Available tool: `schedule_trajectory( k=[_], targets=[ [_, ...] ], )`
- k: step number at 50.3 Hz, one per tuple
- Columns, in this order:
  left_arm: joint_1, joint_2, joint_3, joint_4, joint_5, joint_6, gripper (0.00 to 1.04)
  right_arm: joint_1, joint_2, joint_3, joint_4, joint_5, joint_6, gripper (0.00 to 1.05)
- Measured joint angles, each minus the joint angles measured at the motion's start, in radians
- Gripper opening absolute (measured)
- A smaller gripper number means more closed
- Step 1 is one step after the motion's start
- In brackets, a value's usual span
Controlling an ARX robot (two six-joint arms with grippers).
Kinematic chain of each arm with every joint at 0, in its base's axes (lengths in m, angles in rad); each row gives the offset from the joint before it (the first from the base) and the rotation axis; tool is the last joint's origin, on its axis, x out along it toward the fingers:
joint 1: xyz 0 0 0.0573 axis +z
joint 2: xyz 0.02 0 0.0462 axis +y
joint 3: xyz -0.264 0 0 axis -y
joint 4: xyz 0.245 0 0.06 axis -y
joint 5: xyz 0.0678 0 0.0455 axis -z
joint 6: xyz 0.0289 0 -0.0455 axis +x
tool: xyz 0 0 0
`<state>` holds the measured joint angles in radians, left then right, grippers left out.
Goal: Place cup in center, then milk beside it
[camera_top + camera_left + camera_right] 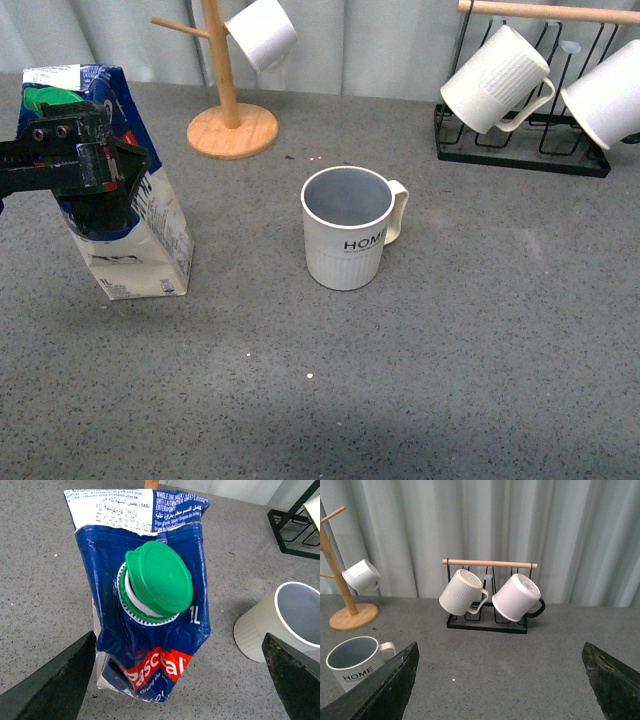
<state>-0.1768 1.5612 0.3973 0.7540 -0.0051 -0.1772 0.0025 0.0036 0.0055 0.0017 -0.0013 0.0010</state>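
Note:
The cup (347, 230), cream-white and smooth with "HOME" lettering, stands upright on the grey speckled tabletop near the center (450, 330), its handle to the right. It also shows in the left wrist view as the cup (280, 625) and in the right wrist view as the cup (356, 662). The milk (125, 215), a blue and white carton with a green cap (157, 577), stands at the table's left. My left gripper (100, 190) hangs over its top, open, with the milk (150, 630) between its wide-spread fingers (55, 685). My right gripper (500, 690) is open over bare table.
A wooden mug tree (232, 125) with a small white cup (262, 32) stands at the back. A black wire rack (520, 150) at the back right holds a ribbed white mug (495, 80) and another mug (610, 95). A curtain closes the far side.

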Motion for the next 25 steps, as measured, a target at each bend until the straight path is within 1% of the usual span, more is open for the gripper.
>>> schedule_trajectory(
  k=[9,11,16,17,21,22,25],
  targets=[
    [0.011,0.030,0.035,0.002,-0.010,-0.008,0.98,0.000,0.000,0.000,0.000,0.000,0.000,0.95],
    [0.011,0.031,0.036,0.002,-0.010,-0.007,0.95,0.000,0.000,0.000,0.000,0.000,0.000,0.95],
    [0.011,0.034,0.038,0.002,-0.008,-0.010,0.79,0.000,0.000,0.000,0.000,0.000,0.000,0.95],
    [0.011,0.034,0.038,0.002,-0.008,-0.010,0.77,0.000,0.000,0.000,0.000,0.000,0.000,0.95],
    [0.010,0.039,0.041,0.002,-0.011,-0.011,0.63,0.000,0.000,0.000,0.000,0.000,0.000,0.95],
    [0.010,0.040,0.042,0.002,-0.011,-0.011,0.61,0.000,0.000,0.000,0.000,0.000,0.000,0.95],
    [0.010,0.043,0.045,0.002,-0.018,-0.011,0.47,0.000,0.000,0.000,0.000,0.000,0.000,0.95]
  ],
)
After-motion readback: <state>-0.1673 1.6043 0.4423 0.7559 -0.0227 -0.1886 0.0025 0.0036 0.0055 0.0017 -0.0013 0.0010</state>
